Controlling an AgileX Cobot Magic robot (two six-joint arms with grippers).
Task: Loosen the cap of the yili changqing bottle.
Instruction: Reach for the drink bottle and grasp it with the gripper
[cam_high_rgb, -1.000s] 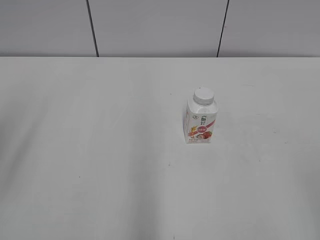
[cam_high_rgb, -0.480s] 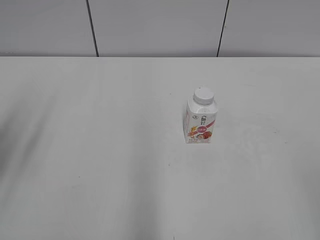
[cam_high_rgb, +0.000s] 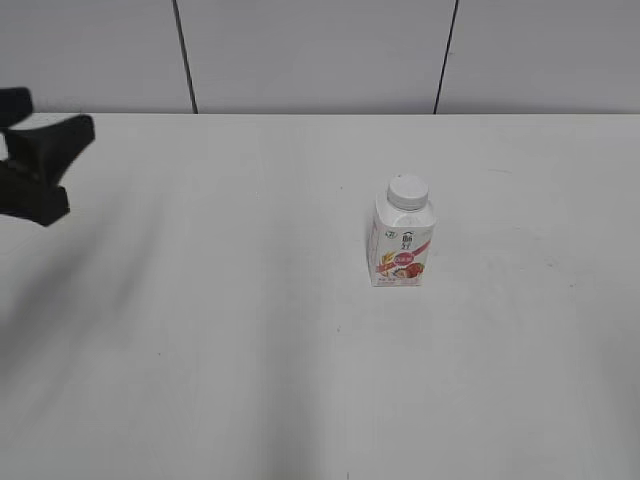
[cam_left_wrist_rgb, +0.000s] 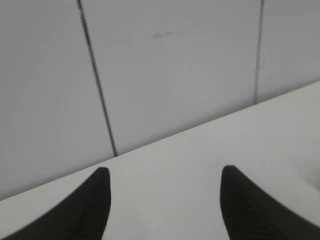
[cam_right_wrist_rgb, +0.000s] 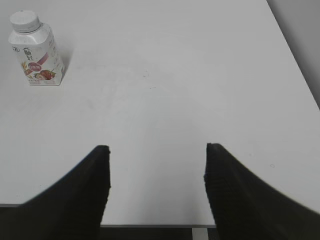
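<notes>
The yili changqing bottle (cam_high_rgb: 402, 248) stands upright on the white table, right of centre, with its white cap (cam_high_rgb: 408, 191) on the neck. It also shows in the right wrist view (cam_right_wrist_rgb: 37, 56), far at the upper left, cap (cam_right_wrist_rgb: 24, 19) on top. My left gripper (cam_high_rgb: 45, 160) is open and empty at the far left edge of the exterior view, well away from the bottle. In the left wrist view the open left gripper (cam_left_wrist_rgb: 162, 172) has only table and wall between its jaws. My right gripper (cam_right_wrist_rgb: 157, 147) is open and empty above the table's near edge, out of the exterior view.
The white table (cam_high_rgb: 250, 330) carries nothing else. A grey panelled wall (cam_high_rgb: 320, 50) runs behind its far edge. The table's near edge (cam_right_wrist_rgb: 155, 226) and right edge (cam_right_wrist_rgb: 295, 65) show in the right wrist view.
My left gripper has come into the exterior view at the far left; before it was out of view. The bottle has not moved.
</notes>
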